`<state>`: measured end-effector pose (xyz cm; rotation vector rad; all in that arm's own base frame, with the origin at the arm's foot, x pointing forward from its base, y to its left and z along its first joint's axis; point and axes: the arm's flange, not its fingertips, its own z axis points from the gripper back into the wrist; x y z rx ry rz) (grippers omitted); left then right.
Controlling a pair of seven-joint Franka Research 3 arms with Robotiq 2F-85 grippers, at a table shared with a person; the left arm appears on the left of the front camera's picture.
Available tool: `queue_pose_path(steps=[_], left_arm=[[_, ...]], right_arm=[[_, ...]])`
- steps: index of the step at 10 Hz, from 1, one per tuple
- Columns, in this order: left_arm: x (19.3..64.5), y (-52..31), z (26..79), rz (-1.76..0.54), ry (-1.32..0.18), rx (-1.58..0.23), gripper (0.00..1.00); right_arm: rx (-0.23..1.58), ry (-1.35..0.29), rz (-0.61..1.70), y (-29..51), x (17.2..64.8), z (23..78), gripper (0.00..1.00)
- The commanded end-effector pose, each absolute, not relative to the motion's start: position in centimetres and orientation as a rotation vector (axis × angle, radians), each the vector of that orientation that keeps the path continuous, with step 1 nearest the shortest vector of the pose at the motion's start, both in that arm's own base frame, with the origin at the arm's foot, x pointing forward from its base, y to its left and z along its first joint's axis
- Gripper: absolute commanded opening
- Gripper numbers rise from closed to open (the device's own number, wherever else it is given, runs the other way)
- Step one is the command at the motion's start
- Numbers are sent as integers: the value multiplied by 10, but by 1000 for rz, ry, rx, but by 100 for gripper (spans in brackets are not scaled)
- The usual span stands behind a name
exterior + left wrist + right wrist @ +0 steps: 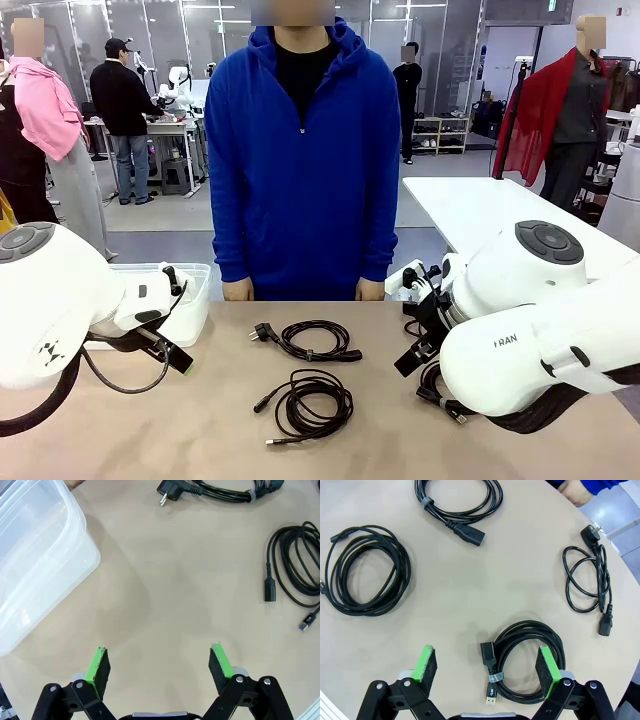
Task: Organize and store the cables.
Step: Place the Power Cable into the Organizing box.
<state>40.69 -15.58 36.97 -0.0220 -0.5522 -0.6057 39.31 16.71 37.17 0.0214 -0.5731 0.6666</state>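
Hovers with the right gripper wide open and empty, right over one small cable coil, with three other coils apart on the table. Holds the left gripper open and empty above bare table, beside the clear box. Might pinch just one loop and pull the coil loose, or let it drop short of the box
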Motion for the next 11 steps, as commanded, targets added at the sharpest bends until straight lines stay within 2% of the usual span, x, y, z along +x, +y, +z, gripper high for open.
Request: queue_pose_path(steps=[1,4,7,11], left_arm=[[403,-154,384,-622,-558,-42,100],[395,-148,433,-671,-521,-26,100],[359,-121,514,-820,-469,-137,100],[314,-62,581,-915,-538,-165,100]], right_arm=[[31,-601,674,168,390,385,100],[88,-606,664,155,390,444,100],[109,-550,706,128,385,525,100],[100,-581,733,67,365,596,100]])
